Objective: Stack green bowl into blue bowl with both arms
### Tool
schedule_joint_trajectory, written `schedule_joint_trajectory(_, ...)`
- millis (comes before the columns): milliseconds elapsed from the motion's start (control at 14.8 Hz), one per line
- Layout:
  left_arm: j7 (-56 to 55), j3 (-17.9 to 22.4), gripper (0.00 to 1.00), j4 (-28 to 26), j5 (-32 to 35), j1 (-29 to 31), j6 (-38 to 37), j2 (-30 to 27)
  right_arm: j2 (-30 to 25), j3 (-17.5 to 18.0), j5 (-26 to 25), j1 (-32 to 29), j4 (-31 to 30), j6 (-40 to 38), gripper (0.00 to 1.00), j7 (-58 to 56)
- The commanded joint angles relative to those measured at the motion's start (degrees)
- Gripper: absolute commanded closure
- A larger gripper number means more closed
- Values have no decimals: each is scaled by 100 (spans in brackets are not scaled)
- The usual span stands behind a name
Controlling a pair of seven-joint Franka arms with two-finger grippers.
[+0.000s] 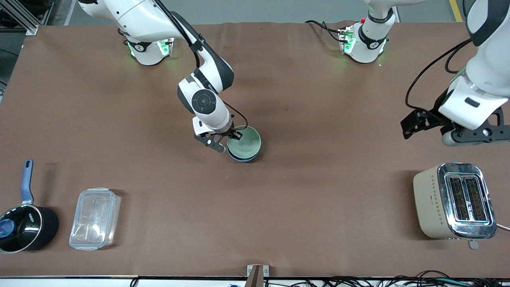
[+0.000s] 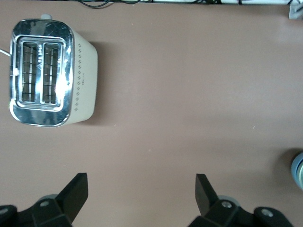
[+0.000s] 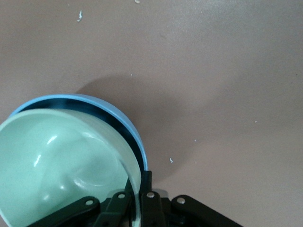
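Note:
The pale green bowl [image 1: 245, 140] sits inside the blue bowl [image 1: 244, 158] near the middle of the table. The blue bowl's light blue rim and a strip of its dark inside show past the green bowl. My right gripper [image 1: 232, 136] is shut on the green bowl's rim at the side toward the right arm's end. In the right wrist view the green bowl [image 3: 57, 165] lies tilted within the blue bowl [image 3: 118, 115], and the right gripper [image 3: 137, 191] pinches the green rim. My left gripper [image 1: 448, 129] is open and empty above the table by the toaster; it also shows in the left wrist view [image 2: 142, 191].
A cream and chrome toaster [image 1: 454, 201] stands near the front edge at the left arm's end and also shows in the left wrist view [image 2: 49, 71]. A black saucepan with a blue handle [image 1: 24, 223] and a clear plastic box [image 1: 95, 218] stand at the right arm's end.

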Motion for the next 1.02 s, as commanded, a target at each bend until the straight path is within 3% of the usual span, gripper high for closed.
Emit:
schedule_joint_trajectory(0,626,407,0,-520,-16,-160,-173,-541,-1,23,-89,-73,-76,50,38,56)
schedule_joint_trajectory(68,854,617,0,-800,-69,-282,-173,-777,-1,23,-89,-73,-68,50,1,64)
schedule_joint_trajectory(271,910,778,0,-1530,-324,-327,-182,-1366,-246,14,-106,-256,168,-203,0,30)
schedule_joint_trajectory(407,840,778,0,-1891,-350,-336,-182,-1675,-571,14,-289,-529,729,-1202,0,-23)
schedule_joint_trajectory(610,734,778,0,-1919,-588,-275,-269,-1702,-1168,49,-1072,-1134,1267,-2575,0,-1004)
schedule_joint_trajectory(949,743,778,0,-1858,-518,-275,-287,-1685,-2494,-143,-1082,-2338,1268,-3359,0,-3639)
